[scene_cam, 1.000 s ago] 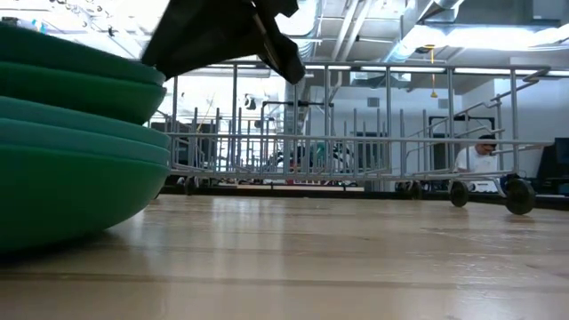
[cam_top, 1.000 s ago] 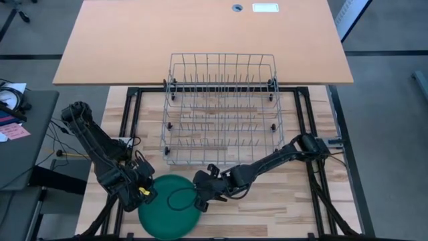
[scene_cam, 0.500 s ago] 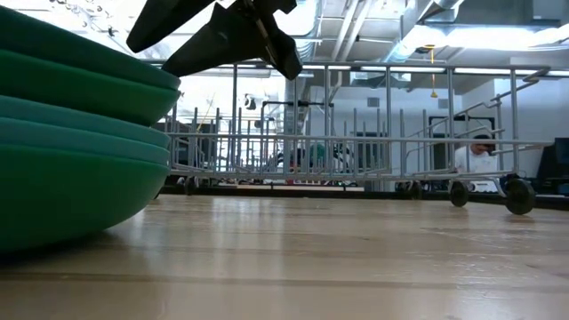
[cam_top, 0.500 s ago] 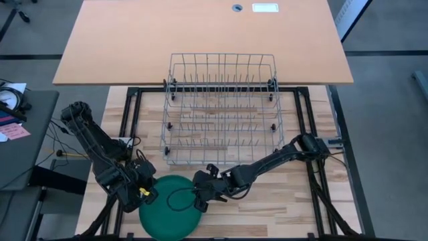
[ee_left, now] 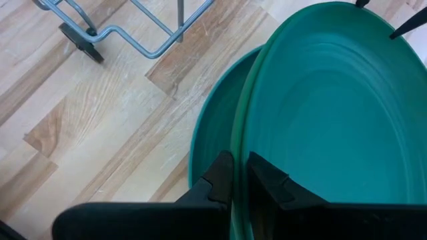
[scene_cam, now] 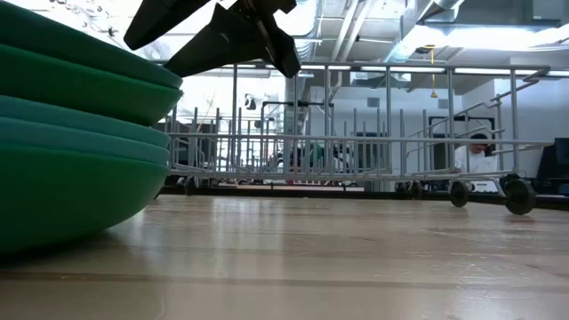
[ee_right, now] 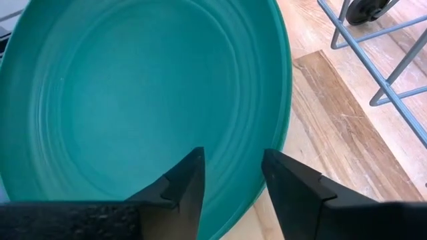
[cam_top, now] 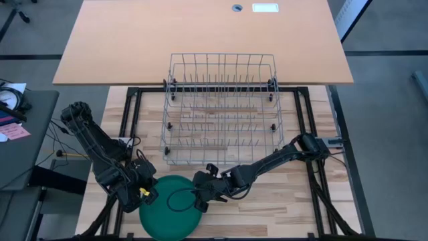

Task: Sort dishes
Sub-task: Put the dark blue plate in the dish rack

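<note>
Though the wire rack (cam_top: 221, 110) stands close to the stack of dishes (cam_top: 167, 206) at the tabletop's (cam_top: 294, 201) near edge, any slip means a drop. The left tool (ee_left: 235, 179) is clamped on the top dish's rim; the right tool (ee_right: 230, 175), fingers apart over it, could knock the stack.

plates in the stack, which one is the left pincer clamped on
The top plate: the left pincer pinches its raised rim, lifting it off the plate beneath.
</note>
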### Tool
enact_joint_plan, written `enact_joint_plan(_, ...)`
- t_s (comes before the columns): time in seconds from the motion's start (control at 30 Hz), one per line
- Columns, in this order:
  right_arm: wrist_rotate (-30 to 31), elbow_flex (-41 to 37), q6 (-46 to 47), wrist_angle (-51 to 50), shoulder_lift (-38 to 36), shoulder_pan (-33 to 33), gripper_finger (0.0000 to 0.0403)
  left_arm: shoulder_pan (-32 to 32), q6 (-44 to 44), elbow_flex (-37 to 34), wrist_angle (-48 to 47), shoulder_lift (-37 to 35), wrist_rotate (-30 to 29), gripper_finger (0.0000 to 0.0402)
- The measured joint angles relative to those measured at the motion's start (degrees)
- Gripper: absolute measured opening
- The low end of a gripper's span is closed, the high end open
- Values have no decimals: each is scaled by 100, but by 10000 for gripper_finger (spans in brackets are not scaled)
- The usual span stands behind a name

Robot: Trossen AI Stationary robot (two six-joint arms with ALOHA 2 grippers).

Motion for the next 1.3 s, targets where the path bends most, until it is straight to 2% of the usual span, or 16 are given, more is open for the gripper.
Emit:
enact_joint_plan(0.2,239,0,-21,-101,7,-62,209,-4,-5,22,107,1,-59,13)
enact_joint_plan(0.4,209,2,-38,-239,9,-96,208,0,18,22,69,1,-74,13)
enact_joint_plan(0.57,207,2,-160,-123,9,-83,167,0,19,19,51,3,-42,13)
enact_joint_plan(0.9,380,-4,-283,-139,9,-105,32,-7,-119,15,83,6,20,23)
enact_joint_plan(1.13,445,-4,-421,-66,9,-107,17,-11,-13,13,255,10,-38,60)
enact_joint_plan(1.3,418,2,-506,61,9,-75,14,-9,312,13,584,10,-84,69)
